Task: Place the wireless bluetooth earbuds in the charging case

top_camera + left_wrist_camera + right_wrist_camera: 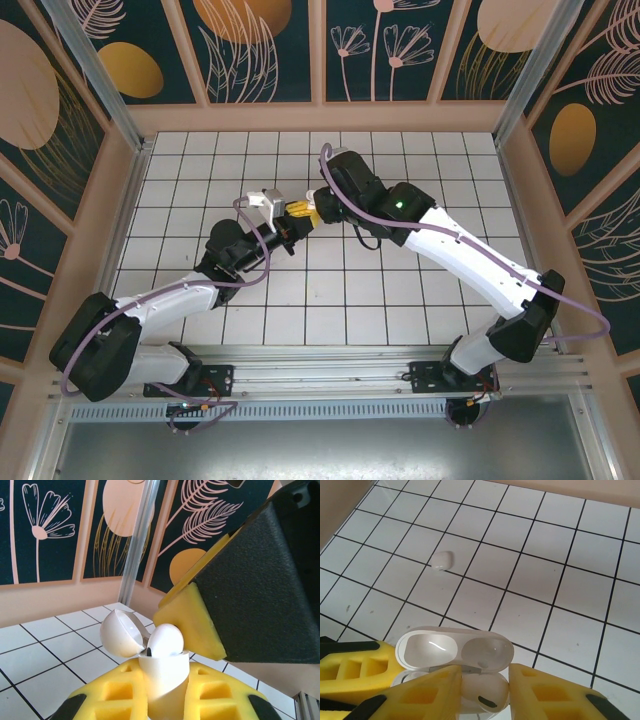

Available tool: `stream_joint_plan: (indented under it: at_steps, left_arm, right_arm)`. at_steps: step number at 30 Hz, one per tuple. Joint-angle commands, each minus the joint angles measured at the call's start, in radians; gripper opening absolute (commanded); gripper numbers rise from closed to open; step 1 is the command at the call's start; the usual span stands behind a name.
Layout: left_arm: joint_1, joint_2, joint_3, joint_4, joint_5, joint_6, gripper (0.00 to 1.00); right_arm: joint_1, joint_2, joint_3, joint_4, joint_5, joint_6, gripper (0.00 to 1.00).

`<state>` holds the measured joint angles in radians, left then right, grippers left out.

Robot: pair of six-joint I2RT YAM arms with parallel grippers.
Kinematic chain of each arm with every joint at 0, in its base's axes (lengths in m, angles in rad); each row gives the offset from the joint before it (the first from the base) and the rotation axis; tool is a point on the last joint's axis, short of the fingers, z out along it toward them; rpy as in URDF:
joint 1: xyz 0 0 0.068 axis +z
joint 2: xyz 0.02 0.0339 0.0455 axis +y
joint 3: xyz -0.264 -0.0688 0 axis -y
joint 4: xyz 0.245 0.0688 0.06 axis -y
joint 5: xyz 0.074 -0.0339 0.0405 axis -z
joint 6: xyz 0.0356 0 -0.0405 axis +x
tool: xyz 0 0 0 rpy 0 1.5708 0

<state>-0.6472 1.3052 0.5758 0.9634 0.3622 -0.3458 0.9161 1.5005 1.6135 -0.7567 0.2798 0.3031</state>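
Nearest to us, the 2 arm bases sit on the metal rail [330, 368] at the near edge of the white tiled table [400, 300]. From there both arms reach in over the tiles and meet around the middle.

The left gripper [165, 692] is clamped on the charging case [164, 676]. Its 2 yellow fingers press the white body from either side and hold it upright above the tiles. The lid [120, 632] stands open, hinged back. The seated earbud [165, 640] rests in the mouth of the case, its rounded head standing proud of the rim.

The right gripper [485, 680] comes in from the other side with its jaws narrow, 1 yellow finger on each side of that earbud. Seen from the left wrist, its pad [192, 620] lies against or just beside the bud's head. We cannot tell whether the fingers press the bud or merely flank it.

Beyond the case in the right wrist view, the loose earbud [441, 561] lies alone on a tile, well apart from the case and from both grippers.

Farthest back, the wall panels [250, 40] rise behind the table, dark with pale flower and leaf drawings in wooden frames.
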Motion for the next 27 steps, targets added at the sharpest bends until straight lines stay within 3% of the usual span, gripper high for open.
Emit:
stream_joint_plan:
  at_steps: [1,15,27]
  left_arm:
    - [-0.001,0.004,0.035,0.094,-0.003,-0.019,0.0]
    - [-0.002,0.0,0.016,0.111,0.025,-0.023,0.0]
    - [-0.001,-0.014,-0.001,0.116,0.081,-0.006,0.0]
  right_arm:
    - [0.022,-0.016,-0.011,-0.006,-0.109,0.02,0.32]
    - [0.02,-0.041,0.021,0.017,-0.044,0.011,0.37]
    - [-0.005,-0.194,-0.032,0.148,-0.019,0.001,0.41]
